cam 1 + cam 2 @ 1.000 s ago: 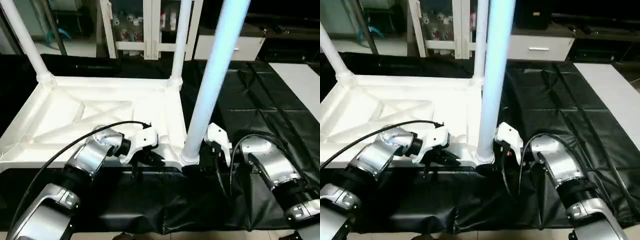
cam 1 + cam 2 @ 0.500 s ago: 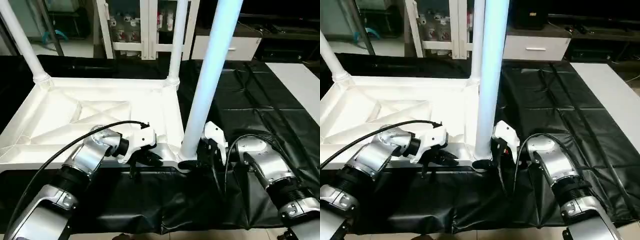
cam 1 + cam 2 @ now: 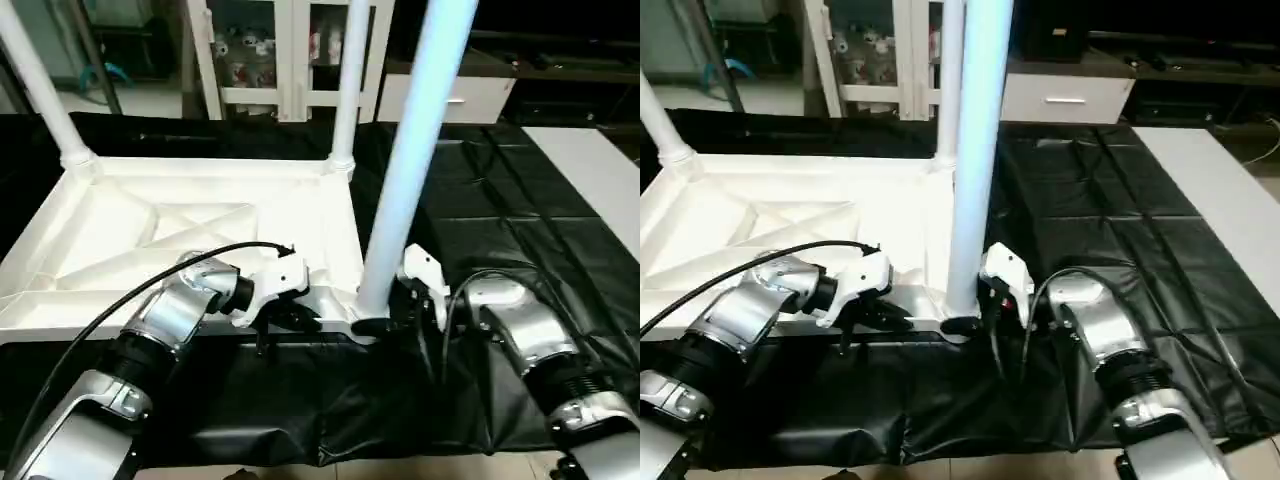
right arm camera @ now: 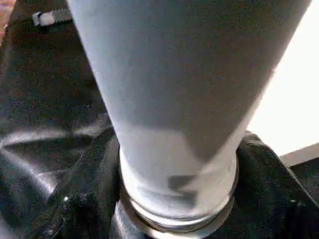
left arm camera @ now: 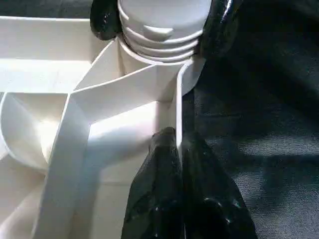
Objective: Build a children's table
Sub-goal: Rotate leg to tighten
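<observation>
Now the right end effector (image 3: 385,318) is closing in on the near-right leg (image 3: 412,160) — a second ago its black fingers stood wide at the base, and here, in the right wrist view, they hug both sides of the tube just above the corner socket (image 5: 162,37), though I cannot tell whether they truly clamp it yet. The leg itself has not shifted in the socket. My read: this is the grip taken to move the whole table.

The left end effector (image 5: 174,164) stays clenched, fingers pinched on the near rim of the table top (image 3: 200,225), steadying it. The children's table lies upside down on the black-draped worktop (image 3: 520,200), X-ribs facing up, on the left of the scene.

Count with me: one table top, three legs standing in sockets — far-left leg (image 3: 35,75), far-right leg (image 3: 348,85), and the near-right one. A fourth leg is not in view, as the near-left corner lies outside the picture. Two end effectors at work.
</observation>
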{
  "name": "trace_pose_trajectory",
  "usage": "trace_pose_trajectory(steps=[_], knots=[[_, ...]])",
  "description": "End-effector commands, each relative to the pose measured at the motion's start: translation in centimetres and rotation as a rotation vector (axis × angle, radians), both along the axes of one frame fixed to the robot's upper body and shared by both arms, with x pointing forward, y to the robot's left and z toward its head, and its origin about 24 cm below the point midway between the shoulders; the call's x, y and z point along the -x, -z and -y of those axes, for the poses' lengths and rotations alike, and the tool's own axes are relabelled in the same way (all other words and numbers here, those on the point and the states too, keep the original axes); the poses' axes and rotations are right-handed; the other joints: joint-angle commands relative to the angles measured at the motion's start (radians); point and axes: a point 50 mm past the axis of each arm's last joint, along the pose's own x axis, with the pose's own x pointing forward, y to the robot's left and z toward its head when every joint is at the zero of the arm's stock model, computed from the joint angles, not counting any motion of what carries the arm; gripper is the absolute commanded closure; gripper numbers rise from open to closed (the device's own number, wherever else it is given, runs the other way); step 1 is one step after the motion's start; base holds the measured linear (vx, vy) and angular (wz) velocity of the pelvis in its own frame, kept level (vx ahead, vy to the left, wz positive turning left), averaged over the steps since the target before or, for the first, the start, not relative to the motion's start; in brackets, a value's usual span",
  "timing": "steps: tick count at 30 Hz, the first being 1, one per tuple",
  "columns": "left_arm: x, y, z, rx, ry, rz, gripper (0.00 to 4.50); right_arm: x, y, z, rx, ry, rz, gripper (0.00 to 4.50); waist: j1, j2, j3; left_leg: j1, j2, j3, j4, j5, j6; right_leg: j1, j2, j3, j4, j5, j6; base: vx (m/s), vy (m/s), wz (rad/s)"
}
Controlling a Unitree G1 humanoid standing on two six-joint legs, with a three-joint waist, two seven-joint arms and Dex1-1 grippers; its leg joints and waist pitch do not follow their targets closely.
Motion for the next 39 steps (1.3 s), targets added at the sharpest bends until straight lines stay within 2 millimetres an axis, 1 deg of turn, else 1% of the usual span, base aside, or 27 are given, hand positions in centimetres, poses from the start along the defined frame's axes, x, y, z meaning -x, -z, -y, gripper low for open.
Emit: trace_pose_trajectory(steps=[1,2,3,4,6,8,10,12,14,15,17,18,19,20,21,22,24,25,28,29,30,31,32,34,36,38,39], knots=[[0.9,1.8,0.6,-0.032,0.012,-0.072,4.50,-0.9,0.0,0.0,-0.013,0.130,0.015,1.77,0.001,0.004,-0.044,0.007,0.058,-0.030,-0.093,-0.270,0.001,0.039,-0.070,0.036,-0.072,-0.221,-0.252,0.000,0.000,0.00],[0.8,1.8,0.6,-0.026,0.004,-0.070,4.50,-1.0,0.0,0.0,-0.028,0.150,0.011,1.77,0.000,0.003,-0.043,0.008,0.059,-0.033,-0.095,-0.283,-0.006,0.040,-0.071,0.035,-0.075,-0.252,-0.243,0.000,0.000,0.00],[0.4,1.7,0.9,0.020,-0.048,-0.054,4.50,-1.4,0.3,-0.1,-0.126,0.284,-0.019,1.77,-0.005,0.005,-0.043,0.012,0.058,-0.035,-0.097,-0.311,-0.019,0.037,-0.073,0.037,-0.081,-0.307,-0.222,0.000,0.000,0.00],[0.2,1.7,1.1,0.031,-0.063,-0.050,4.50,-1.5,0.3,-0.1,-0.148,0.310,-0.027,1.77,-0.008,0.006,-0.042,0.014,0.058,-0.035,-0.098,-0.320,-0.025,0.033,-0.073,0.038,-0.084,-0.316,-0.222,0.000,0.000,0.00],[0.0,1.7,1.3,0.049,-0.087,-0.045,4.50,-1.6,0.6,-0.2,-0.181,0.366,-0.032,1.77,-0.014,0.005,-0.045,0.016,0.058,-0.037,-0.099,-0.323,-0.030,0.032,-0.069,0.037,-0.083,-0.297,-0.220,0.000,0.000,0.00],[-0.4,1.8,1.6,0.055,-0.122,-0.031,4.50,-1.5,1.0,-0.5,-0.220,0.419,-0.039,1.77,-0.017,0.010,-0.045,0.015,0.057,-0.035,-0.098,-0.321,-0.028,0.030,-0.068,0.038,-0.083,-0.281,-0.223,0.000,0.000,0.00],[-0.8,1.9,2.2,0.048,-0.165,-0.007,4.50,-1.3,1.6,-1.2,-0.253,0.470,-0.048,1.77,-0.018,0.008,-0.047,0.014,0.056,-0.033,-0.096,-0.294,-0.023,0.033,-0.067,0.038,-0.078,-0.220,-0.235,0.000,0.000,0.00],[-1.1,2.0,2.7,0.038,-0.196,0.012,4.50,-1.2,2.0,-1.8,-0.245,0.498,-0.032,1.77,-0.017,0.006,-0.050,0.016,0.054,-0.029,-0.092,-0.257,-0.010,0.034,-0.065,0.038,-0.074,-0.161,-0.247,0.000,0.000,0.00],[-1.5,2.1,3.1,0.027,-0.236,0.034,4.50,-1.4,2.3,-2.3,-0.220,0.560,-0.020,1.77,-0.018,0.006,-0.049,0.015,0.054,-0.028,-0.092,-0.247,-0.009,0.034,-0.066,0.038,-0.074,-0.155,-0.252,0.000,0.000,0.00],[-2.2,2.1,3.9,0.009,-0.307,0.079,4.50,-1.8,2.8,-2.8,-0.179,0.668,-0.007,1.77,-0.018,0.009,-0.047,0.015,0.054,-0.029,-0.094,-0.259,-0.013,0.033,-0.066,0.037,-0.077,-0.177,-0.248,0.000,0.000,0.00],[-2.2,2.1,3.9,0.009,-0.307,0.079,4.50,-1.8,2.8,-2.8,-0.179,0.668,-0.007,1.78,-0.019,0.009,-0.045,0.019,0.053,-0.032,-0.098,-0.300,-0.027,0.033,-0.067,0.037,-0.084,-0.244,-0.231,0.000,0.000,0.00],[-2.6,2.1,4.2,-0.002,-0.360,0.097,4.50,-2.1,3.1,-3.2,-0.144,0.733,0.004,1.78,-0.019,0.014,-0.045,0.018,0.054,-0.034,-0.099,-0.309,-0.032,0.031,-0.068,0.038,-0.084,-0.258,-0.223,0.000,0.000,0.00],[-2.6,2.1,4.2,-0.002,-0.360,0.097,4.50,-2.1,3.1,-3.2,-0.144,0.733,0.004,1.78,-0.022,0.011,-0.044,0.019,0.054,-0.034,-0.101,-0.328,-0.035,0.029,-0.066,0.038,-0.087,-0.272,-0.216,0.000,0.000,0.00],[-3.4,2.0,4.5,-0.028,-0.463,0.151,4.50,-2.6,3.4,-3.8,-0.082,0.828,0.009,1.78,-0.020,0.017,-0.045,0.019,0.053,-0.036,-0.101,-0.335,-0.036,0.030,-0.067,0.038,-0.088,-0.276,-0.214,0.000,0.000,0.00],[-3.8,2.0,4.6,-0.044,-0.507,0.182,4.50,-2.8,3.5,-4.0,-0.051,0.876,0.012,1.78,-0.028,0.017,-0.044,0.022,0.051,-0.035,-0.103,-0.344,-0.054,0.024,-0.062,0.038,-0.089,-0.283,-0.212,0.000,0.000,0.00],[-4.1,1.9,4.6,-0.056,-0.539,0.207,4.50,-3.0,3.6,-4.2,-0.027,0.910,0.014,1.78,-0.026,0.015,-0.043,0.023,0.050,-0.036,-0.102,-0.357,-0.055,0.024,-0.064,0.038,-0.091,-0.308,-0.204,0.000,0.000,0.00],[-4.5,1.7,4.7,-0.056,-0.590,0.247,4.50,-3.4,3.5,-4.4,0.005,0.986,0.030,1.78,-0.022,0.015,-0.045,0.021,0.049,-0.037,-0.103,-0.354,-0.049,0.025,-0.067,0.040,-0.094,-0.313,-0.191,0.000,0.000,0.00],[-4.7,1.6,4.7,-0.054,-0.605,0.261,4.50,-3.5,3.4,-4.4,0.012,1.009,0.037,1.78,-0.021,0.011,-0.045,0.019,0.049,-0.037,-0.103,-0.344,-0.046,0.026,-0.066,0.040,-0.093,-0.301,-0.190,0.000,0.000,0.00],[-5.0,1.4,4.8,-0.039,-0.649,0.294,4.50,-3.8,3.0,-4.5,0.026,1.092,0.089,1.78,-0.018,0.012,-0.051,0.016,0.047,-0.032,-0.098,-0.279,-0.026,0.029,-0.063,0.039,-0.083,-0.185,-0.202,0.000,0.000,0.00],[-5.0,1.4,4.9,-0.026,-0.658,0.297,4.50,-3.9,2.8,-4.9,-0.002,1.109,0.095,1.78,-0.016,-0.007,-0.051,0.012,0.045,-0.028,-0.096,-0.249,-0.006,0.035,-0.061,0.038,-0.081,-0.149,-0.207,0.000,0.000,0.00],[-5.0,1.4,4.9,-0.025,-0.659,0.297,4.50,-3.9,2.7,-4.9,-0.006,1.113,0.096,1.78,-0.010,0.003,-0.052,0.011,0.045,-0.029,-0.095,-0.219,0.010,0.036,-0.066,0.038,-0.077,-0.130,-0.212,0.000,0.000,0.00],[-5.0,1.5,4.9,-0.018,-0.664,0.295,4.50,-4.0,2.5,-5.2,-0.031,1.122,0.096,1.78,-0.010,0.004,-0.052,0.011,0.045,-0.028,-0.094,-0.215,0.015,0.035,-0.066,0.038,-0.078,-0.128,-0.213,0.000,0.000,0.00],[-4.9,1.6,4.9,-0.008,-0.661,0.279,4.50,-4.1,2.2,-5.5,-0.088,1.120,0.080,1.78,-0.009,-0.003,-0.051,0.010,0.046,-0.027,-0.094,-0.212,0.026,0.037,-0.068,0.038,-0.077,-0.138,-0.217,0.000,0.000,0.00],[-4.7,1.8,4.8,-0.001,-0.657,0.266,4.50,-4.2,2.0,-5.6,-0.136,1.117,0.068,1.78,-0.008,0.001,-0.048,0.011,0.049,-0.028,-0.098,-0.227,0.031,0.036,-0.067,0.037,-0.082,-0.171,-0.212,0.000,0.000,0.00],[-4.5,1.9,4.6,0.002,-0.637,0.253,4.50,-4.4,1.4,-5.5,-0.172,1.087,0.095,1.22,-0.008,0.002,-0.049,0.010,0.050,-0.029,-0.098,-0.231,0.030,0.036,-0.067,0.037,-0.081,-0.174,-0.211,0.000,0.000,0.00],[-4.4,2.0,4.4,0.003,-0.612,0.247,4.50,-4.6,0.8,-5.4,-0.198,1.056,0.120,1.06,-0.009,0.003,-0.050,0.010,0.050,-0.029,-0.097,-0.225,0.033,0.037,-0.066,0.037,-0.079,-0.155,-0.215,0.000,0.000,0.00],[-4.3,2.0,4.2,0.002,-0.587,0.243,4.50,-4.8,0.3,-5.0,-0.208,1.031,0.148,0.99,-0.011,0.006,-0.050,0.005,0.050,-0.030,-0.097,-0.223,0.040,0.040,-0.067,0.037,-0.078,-0.139,-0.217,0.000,0.000,0.00]])
